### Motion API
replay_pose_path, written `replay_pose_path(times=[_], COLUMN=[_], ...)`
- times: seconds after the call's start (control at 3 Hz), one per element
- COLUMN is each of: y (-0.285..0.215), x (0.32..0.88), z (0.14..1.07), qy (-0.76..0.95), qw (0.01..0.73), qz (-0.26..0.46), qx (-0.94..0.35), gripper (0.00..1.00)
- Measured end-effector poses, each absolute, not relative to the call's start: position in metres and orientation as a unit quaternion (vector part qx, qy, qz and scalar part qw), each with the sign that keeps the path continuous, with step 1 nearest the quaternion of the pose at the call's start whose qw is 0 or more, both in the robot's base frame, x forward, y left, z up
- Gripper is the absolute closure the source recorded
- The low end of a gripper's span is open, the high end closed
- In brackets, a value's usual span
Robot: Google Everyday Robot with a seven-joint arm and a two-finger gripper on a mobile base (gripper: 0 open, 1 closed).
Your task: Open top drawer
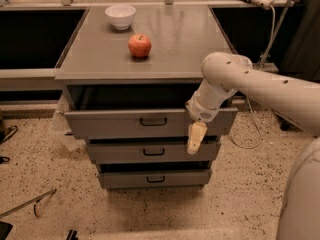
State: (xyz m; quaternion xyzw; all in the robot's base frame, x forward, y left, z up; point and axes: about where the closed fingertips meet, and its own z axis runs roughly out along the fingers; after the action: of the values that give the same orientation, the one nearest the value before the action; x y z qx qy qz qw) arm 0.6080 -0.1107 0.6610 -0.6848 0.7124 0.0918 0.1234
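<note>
The top drawer (pixel 115 123) is the widest of three grey drawers in the cabinet. It stands pulled out a little, with a dark gap showing above its front. Its small black loop handle (pixel 153 121) sits at the middle of the front. My gripper (pixel 195 138) hangs from the white arm in front of the drawer's right part, to the right of the handle and slightly below it, pointing down. It holds nothing that shows.
Two narrower grey drawers (pixel 150 153) (pixel 155 178) sit below the top one. On the cabinet top (pixel 190 39) are a red apple (pixel 139 45) and a white bowl (pixel 120 16). A cable (pixel 250 129) hangs at the right. Speckled floor lies in front.
</note>
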Motion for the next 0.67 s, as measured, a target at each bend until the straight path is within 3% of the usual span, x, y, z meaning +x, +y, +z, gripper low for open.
replay_pose_path(times=[0.67], y=[-0.1060], x=[0.6048], z=[0.6563], qy=[0.712], qw=[0.110], qz=[0.101], qx=[-0.686], gripper=[0.00])
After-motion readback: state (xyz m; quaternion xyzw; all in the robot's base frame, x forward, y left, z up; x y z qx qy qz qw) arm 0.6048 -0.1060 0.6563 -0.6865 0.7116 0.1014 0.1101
